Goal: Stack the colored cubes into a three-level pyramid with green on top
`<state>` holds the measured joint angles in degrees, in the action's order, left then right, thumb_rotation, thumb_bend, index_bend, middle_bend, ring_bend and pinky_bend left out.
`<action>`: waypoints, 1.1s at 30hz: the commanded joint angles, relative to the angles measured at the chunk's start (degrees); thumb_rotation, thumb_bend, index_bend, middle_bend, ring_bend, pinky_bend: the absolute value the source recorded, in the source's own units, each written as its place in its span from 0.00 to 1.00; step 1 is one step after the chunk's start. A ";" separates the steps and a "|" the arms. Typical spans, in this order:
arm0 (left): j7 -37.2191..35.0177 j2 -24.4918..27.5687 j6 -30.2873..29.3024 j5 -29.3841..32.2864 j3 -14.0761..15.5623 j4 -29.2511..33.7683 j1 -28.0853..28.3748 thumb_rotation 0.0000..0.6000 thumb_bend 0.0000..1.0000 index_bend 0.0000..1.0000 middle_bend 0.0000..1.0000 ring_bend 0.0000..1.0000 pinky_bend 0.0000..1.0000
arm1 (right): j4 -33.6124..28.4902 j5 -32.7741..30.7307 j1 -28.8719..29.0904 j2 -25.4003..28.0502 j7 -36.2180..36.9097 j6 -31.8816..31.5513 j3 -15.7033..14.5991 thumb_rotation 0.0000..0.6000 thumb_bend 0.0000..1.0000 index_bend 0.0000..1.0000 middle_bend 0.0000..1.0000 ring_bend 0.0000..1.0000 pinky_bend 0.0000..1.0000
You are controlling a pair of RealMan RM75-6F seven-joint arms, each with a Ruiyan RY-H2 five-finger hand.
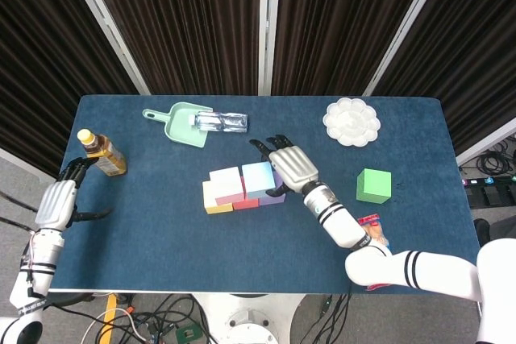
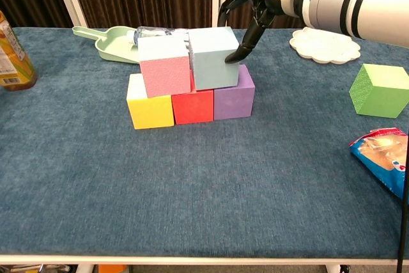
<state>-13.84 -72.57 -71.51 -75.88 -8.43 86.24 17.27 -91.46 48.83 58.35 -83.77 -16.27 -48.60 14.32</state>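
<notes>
Right robot hand (image 1: 290, 168) beside light-blue cube (image 1: 258, 178)

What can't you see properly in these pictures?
- Left hand: only in the head view, small at the table's edge; its fingers are open and hold nothing.
- Snack bag: cut off by the chest view's right edge; the right arm hides most of it in the head view.
- Tea bottle: cut by the chest view's left edge, label too small.
- Right hand: whether its fingertip touches the light blue cube is unclear.

Likely a robotics lab or test cell. Blue-carpeted table (image 1: 161, 231) ringed by black pleated curtains (image 1: 193, 22) on pale frame bars (image 1: 266, 26); loose cables (image 1: 153, 316) and power strips on grey floor below.
</notes>
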 commanded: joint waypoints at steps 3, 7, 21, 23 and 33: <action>-0.01 0.02 0.08 0.04 0.01 -0.03 -0.02 1.00 0.04 0.11 0.10 0.03 0.14 | 0.32 -0.19 0.23 -0.42 -0.01 0.17 0.08 1.00 0.23 0.00 0.53 0.08 0.00; -0.10 0.01 0.12 0.13 -0.04 -0.14 -0.05 1.00 0.04 0.11 0.10 0.03 0.14 | 0.63 -0.38 0.38 -0.77 -0.11 0.24 0.06 1.00 0.23 0.00 0.53 0.08 0.00; -0.66 -0.14 0.13 -0.17 0.22 -0.67 -0.28 1.00 0.04 0.11 0.09 0.03 0.14 | 0.79 -1.53 0.63 -1.33 -1.26 -0.17 -0.21 1.00 0.23 0.00 0.53 0.08 0.00; -0.77 -0.16 0.18 -0.19 0.28 -0.71 -0.31 1.00 0.04 0.11 0.09 0.03 0.14 | 0.79 -1.70 0.67 -1.38 -1.46 -0.20 -0.27 1.00 0.24 0.00 0.53 0.08 0.00; -1.01 -0.37 0.38 -0.06 0.20 -0.94 -0.29 1.00 0.04 0.11 0.09 0.03 0.14 | 0.72 -2.18 0.84 -1.37 -1.87 0.03 -0.42 1.00 0.16 0.00 0.37 0.06 0.00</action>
<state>-14.84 -72.94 -71.13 -75.95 -8.23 85.30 16.98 -90.72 46.62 59.19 -85.16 -18.18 -48.60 13.88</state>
